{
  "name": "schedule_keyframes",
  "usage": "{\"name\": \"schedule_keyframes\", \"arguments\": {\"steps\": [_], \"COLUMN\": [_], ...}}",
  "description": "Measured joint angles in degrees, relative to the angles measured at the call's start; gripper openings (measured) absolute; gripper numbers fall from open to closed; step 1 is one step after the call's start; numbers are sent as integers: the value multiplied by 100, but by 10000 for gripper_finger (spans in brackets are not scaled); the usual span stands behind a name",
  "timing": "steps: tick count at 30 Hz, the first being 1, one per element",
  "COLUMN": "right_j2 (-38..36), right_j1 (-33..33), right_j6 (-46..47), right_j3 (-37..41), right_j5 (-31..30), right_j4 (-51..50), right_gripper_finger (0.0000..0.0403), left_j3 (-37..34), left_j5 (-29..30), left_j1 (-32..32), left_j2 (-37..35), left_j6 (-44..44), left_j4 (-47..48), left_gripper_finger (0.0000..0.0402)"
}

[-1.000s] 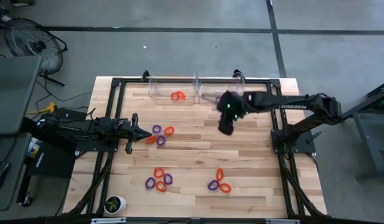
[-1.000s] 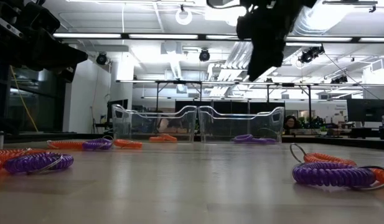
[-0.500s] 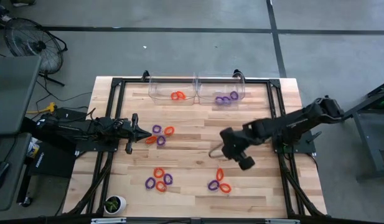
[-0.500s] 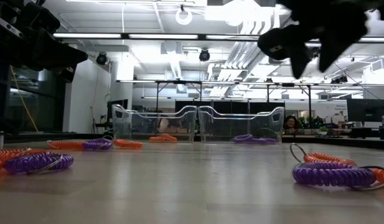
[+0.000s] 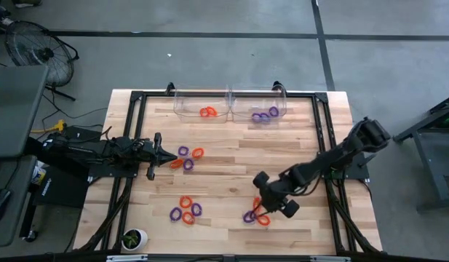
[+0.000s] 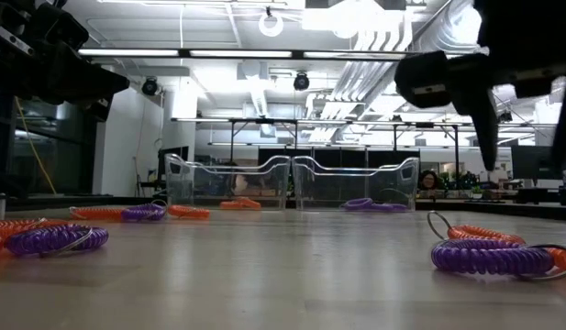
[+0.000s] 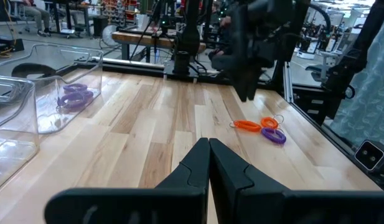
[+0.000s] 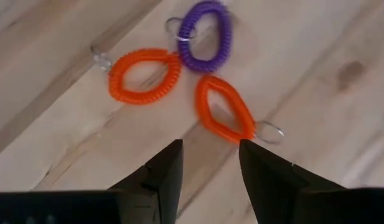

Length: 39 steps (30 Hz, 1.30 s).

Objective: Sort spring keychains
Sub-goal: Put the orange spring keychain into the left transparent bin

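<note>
Orange and purple spring keychains lie flat on the wooden table in three clusters: one (image 5: 186, 158) just ahead of my left gripper, one (image 5: 185, 209) near the near edge, one (image 5: 255, 213) under my right gripper. My right gripper (image 5: 266, 206) hovers open above that last cluster; in its wrist view (image 8: 210, 152) an orange loop (image 8: 224, 109) lies just ahead of the gap between its fingers, with a second orange loop (image 8: 145, 76) and a purple one (image 8: 207, 36) beyond. My left gripper (image 5: 164, 155) rests shut at the table's left side.
Two clear bins stand at the far edge: the left bin (image 5: 201, 104) holds two orange keychains (image 5: 208, 112), the right bin (image 5: 258, 104) holds purple ones (image 5: 264, 115). A black frame (image 5: 137, 98) rims the table. Bare wood lies in the table's middle.
My right arm has swung from above the right bin at the far edge toward the near edge and come down over the near-right cluster of keychains. The keychains on the table have stayed where they were.
</note>
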State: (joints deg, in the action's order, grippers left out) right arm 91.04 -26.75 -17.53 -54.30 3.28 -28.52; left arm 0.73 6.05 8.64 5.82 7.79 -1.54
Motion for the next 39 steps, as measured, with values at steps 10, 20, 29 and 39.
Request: {"name": "schedule_keyframes", "arguments": {"steps": [10, 20, 29, 39], "right_j2": [547, 948, 1111, 1124], "right_j1": [-196, -189, -172, 74], "right_j6": [-581, -1000, -1003, -473], "right_j3": [0, 0, -13, -15], "right_j5": [-156, -168, -142, 420], "right_j4": [553, 748, 812, 511], "right_gripper_finger": [152, 152, 152, 127], "left_j3": [0, 0, 0, 0], "left_j5": [-1, -1, -1, 0], "left_j1": [0, 0, 0, 0], "left_j2": [-1, -1, -1, -1], "left_j6": [0, 0, 0, 0], "left_j4": [0, 0, 0, 0], "left_gripper_finger": [0, 0, 0, 0]}}
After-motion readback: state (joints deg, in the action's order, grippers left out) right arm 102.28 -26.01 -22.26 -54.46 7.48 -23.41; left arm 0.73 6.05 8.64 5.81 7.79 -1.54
